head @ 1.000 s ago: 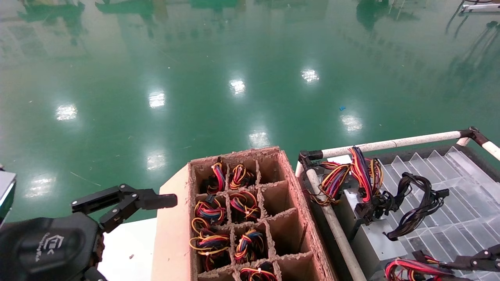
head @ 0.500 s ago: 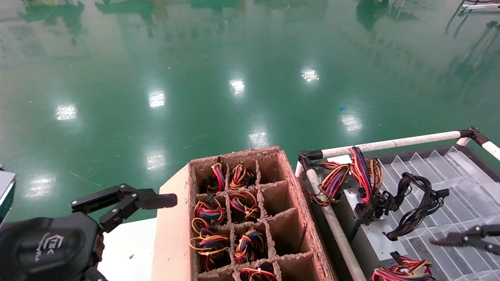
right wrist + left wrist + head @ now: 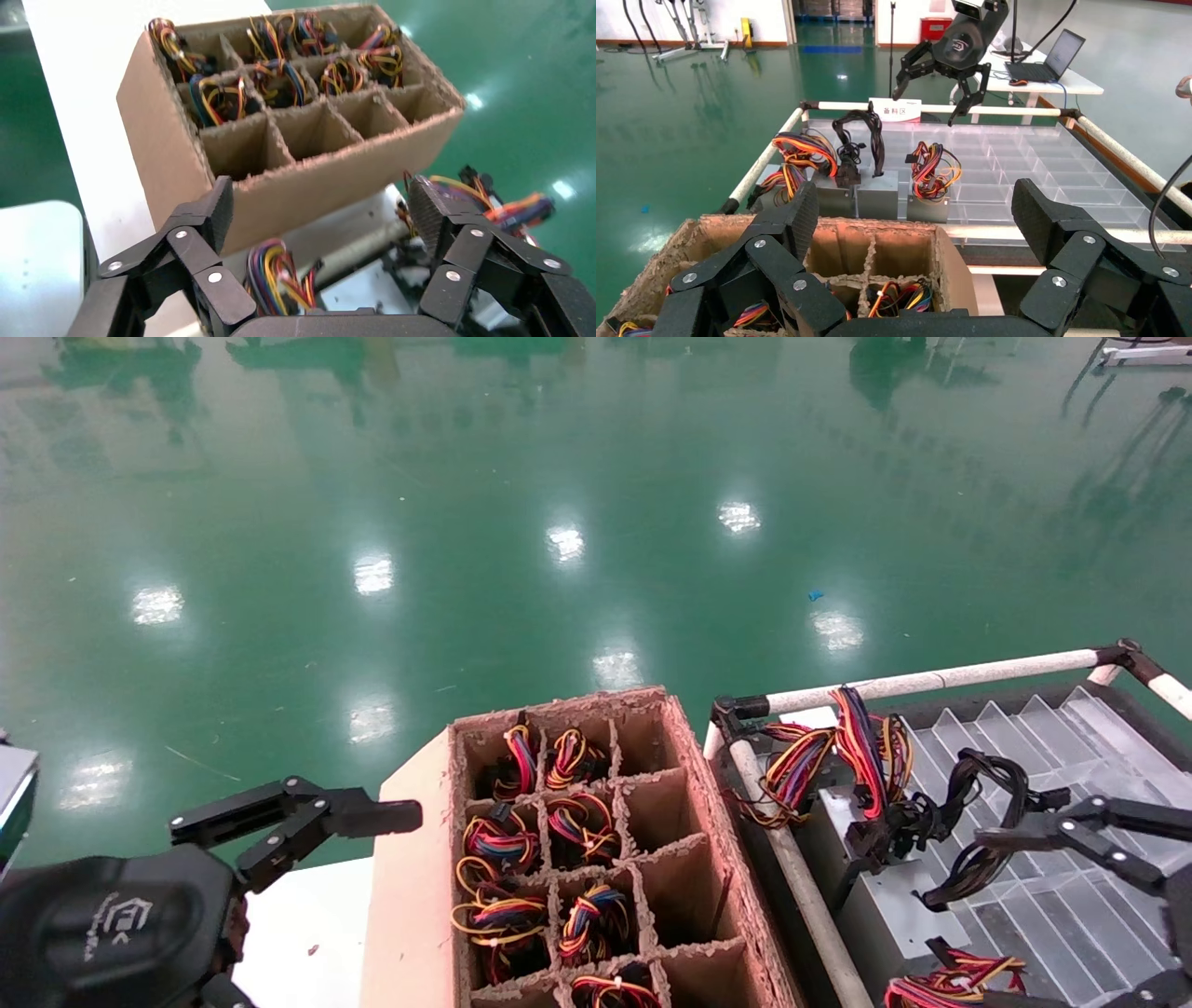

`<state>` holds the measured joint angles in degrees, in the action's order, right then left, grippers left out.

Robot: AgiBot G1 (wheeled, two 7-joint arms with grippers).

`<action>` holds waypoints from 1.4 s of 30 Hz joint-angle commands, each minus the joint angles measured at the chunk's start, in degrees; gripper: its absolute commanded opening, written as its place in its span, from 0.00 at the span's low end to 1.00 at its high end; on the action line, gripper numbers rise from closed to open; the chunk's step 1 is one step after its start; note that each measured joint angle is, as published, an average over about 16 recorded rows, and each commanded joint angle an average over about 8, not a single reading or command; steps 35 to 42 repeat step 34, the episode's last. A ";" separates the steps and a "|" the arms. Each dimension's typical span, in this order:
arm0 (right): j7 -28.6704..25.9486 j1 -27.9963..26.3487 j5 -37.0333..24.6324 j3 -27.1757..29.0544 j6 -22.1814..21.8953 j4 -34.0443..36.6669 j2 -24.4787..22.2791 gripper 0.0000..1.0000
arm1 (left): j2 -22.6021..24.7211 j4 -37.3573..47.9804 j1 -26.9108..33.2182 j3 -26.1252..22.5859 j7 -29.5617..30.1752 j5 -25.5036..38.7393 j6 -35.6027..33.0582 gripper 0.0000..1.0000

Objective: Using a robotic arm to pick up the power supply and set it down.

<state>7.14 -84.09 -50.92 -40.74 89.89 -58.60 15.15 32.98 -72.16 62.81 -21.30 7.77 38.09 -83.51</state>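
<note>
The power supply [image 3: 950, 982], a small silver box [image 3: 928, 208] with a looped red, yellow and orange wire bundle [image 3: 277, 277], stands in the clear ribbed tray [image 3: 1099, 896] by its near rail. My right gripper [image 3: 992, 919] hangs open above it with nothing between the fingers. From the left wrist view that gripper [image 3: 933, 90] is well above the tray, apart from the box. In its own view the right gripper [image 3: 322, 200] spreads wide over the bundle. My left gripper [image 3: 298, 822] is parked open at the lower left, beside the cardboard box [image 3: 708, 803].
The cardboard box [image 3: 162, 140] has divider cells, several holding wire bundles. Two more units stand in the tray: one with coloured wires [image 3: 838, 747], and a grey box with thick black cables [image 3: 894, 896]. A white pipe rail [image 3: 931, 682] edges the tray.
The right gripper has risen and moved away from the power supply at the tray's near end, toward the middle of the tray. The power supply stays put. The left arm has not moved.
</note>
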 commanded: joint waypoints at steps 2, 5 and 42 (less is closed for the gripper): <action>-0.93 1.19 0.47 1.30 -0.20 -0.75 1.03 1.00 | 0.00 0.00 0.00 0.00 0.00 0.00 0.00 1.00; -1.92 2.44 0.97 2.67 -0.44 -1.58 2.12 1.00 | 0.00 0.00 0.00 0.00 0.00 0.00 0.00 1.00; -11.01 13.86 5.57 15.21 -2.57 -9.20 12.22 1.00 | 0.00 0.00 0.00 -0.01 -0.01 -0.01 0.00 1.00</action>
